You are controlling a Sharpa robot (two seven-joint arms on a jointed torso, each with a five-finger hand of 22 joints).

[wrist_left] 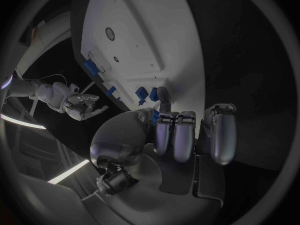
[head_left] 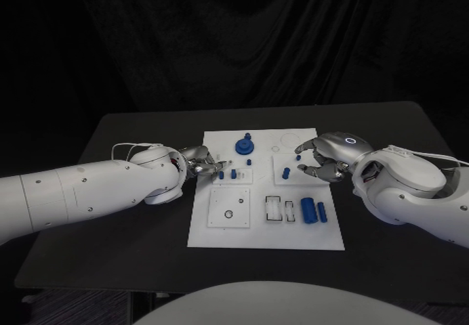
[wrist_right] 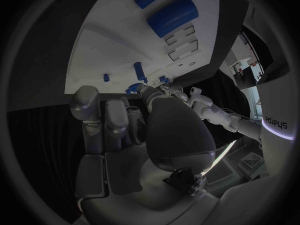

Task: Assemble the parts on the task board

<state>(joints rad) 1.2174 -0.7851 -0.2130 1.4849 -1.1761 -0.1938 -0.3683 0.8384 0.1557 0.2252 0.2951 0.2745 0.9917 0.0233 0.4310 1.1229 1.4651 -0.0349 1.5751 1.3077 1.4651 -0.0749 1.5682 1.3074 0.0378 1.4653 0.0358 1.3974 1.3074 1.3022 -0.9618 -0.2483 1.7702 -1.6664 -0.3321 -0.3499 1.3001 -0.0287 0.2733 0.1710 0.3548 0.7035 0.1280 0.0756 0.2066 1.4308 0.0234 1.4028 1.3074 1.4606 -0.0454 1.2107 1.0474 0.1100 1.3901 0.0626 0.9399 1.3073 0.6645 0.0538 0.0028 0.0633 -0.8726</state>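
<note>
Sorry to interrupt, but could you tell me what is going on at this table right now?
The robot is assembling small blue parts on the white task board. Its left hand reaches over the board's left edge, fingers at a small blue piece. Its right hand hovers over the board's right side. Two blue cylinders lie nearer the robot.

the right hand (wrist_right: 134, 130) fills the middle, its fingers curled toward the white task board (wrist_right: 106, 50). two large blue cylinders (wrist_right: 169, 15) lie side by side on the board (near two rectangular slots (wrist_right: 181, 37)). smaller blue pegs (wrist_right: 139, 70) stand closer to the fingertips. whether the hand holds a part cannot be told. beyond, the left hand (wrist_right: 172, 91) reaches in at the board's edge.
</note>
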